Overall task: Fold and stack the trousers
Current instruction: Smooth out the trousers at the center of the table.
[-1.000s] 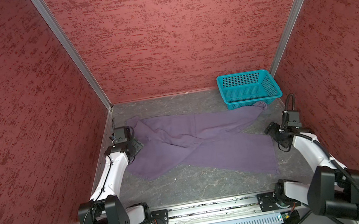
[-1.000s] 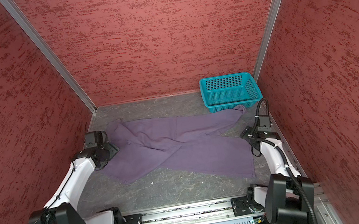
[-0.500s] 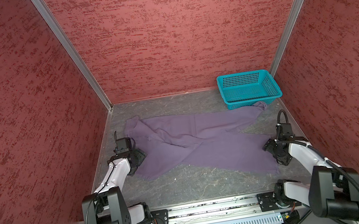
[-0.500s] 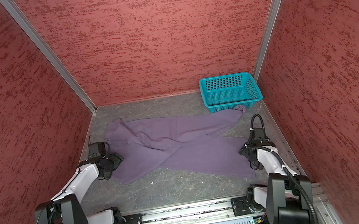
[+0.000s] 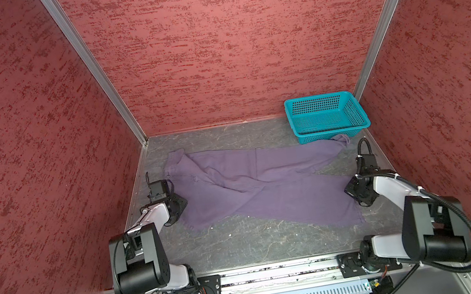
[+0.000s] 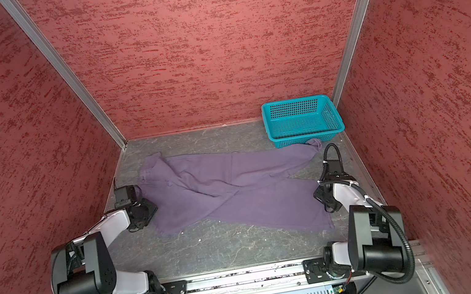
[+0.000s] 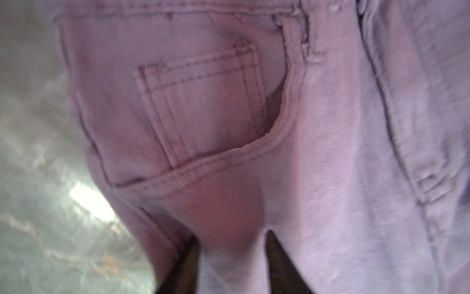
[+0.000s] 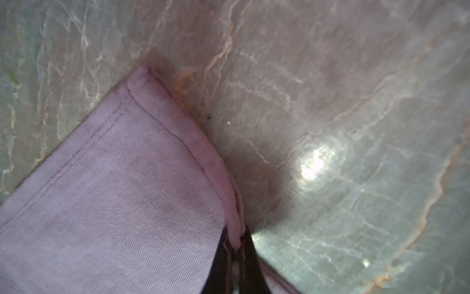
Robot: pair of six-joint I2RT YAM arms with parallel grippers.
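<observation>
Room: bare table (image 5: 244,243) near; basket (image 5: 324,116) far right, beside trousers (image 5: 267,187).
Left gripper (image 7: 231,264): closing on cloth by pocket (image 7: 203,101).
Right gripper (image 8: 236,254): closed tight on hem (image 8: 190,142).

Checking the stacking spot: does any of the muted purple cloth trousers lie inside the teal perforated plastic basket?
No, the basket shows only bare mesh inside; the trousers lie outside it.

The right end effector (image 8: 235,244) pinches the stitched hem of the trousers (image 8: 114,191) on the marbled table (image 8: 356,101).
</observation>
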